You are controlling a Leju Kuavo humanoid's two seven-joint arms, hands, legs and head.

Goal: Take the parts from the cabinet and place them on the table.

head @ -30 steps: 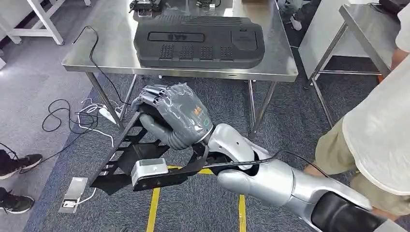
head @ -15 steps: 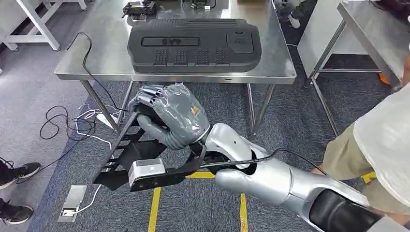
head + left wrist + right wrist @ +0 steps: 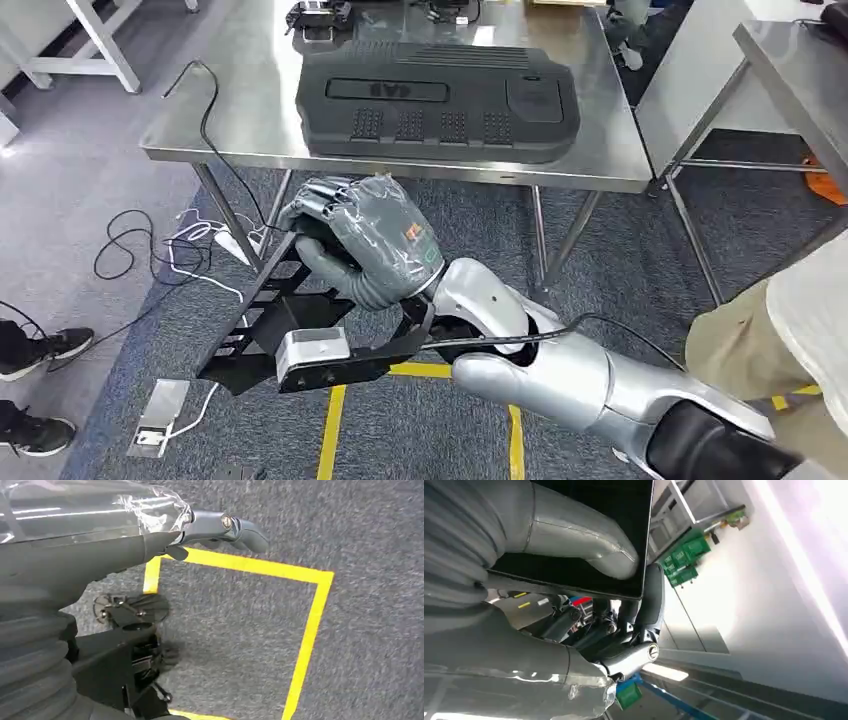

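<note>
Head view: The right hand [image 3: 365, 240], near the centre of the picture, grips the upper end of a black frame part [image 3: 265, 325], which slopes down toward 7 o'clock, well short of the bench.
Bench: The steel bench [image 3: 250, 110] lies at 12 o'clock and carries a large black moulded cover [image 3: 435, 100] across its middle.
Floor: A grey carpet with yellow tape lines [image 3: 330, 425] at 6 o'clock, loose cables [image 3: 150, 250] at 9 o'clock.
Bystander: A person's light sleeve [image 3: 810, 320] shows at 4 o'clock.
Left wrist view: The left hand [image 3: 220, 527] hangs over the carpet; it is open.
Right wrist view: The thumb [image 3: 584, 542] presses on the part's flat black face, with dark fingers [image 3: 651, 600] curled over its edge.
Doing it well: Likely best to lift the low end above the bench rim before reaching, then set the part on bare steel beside the cover.
</note>
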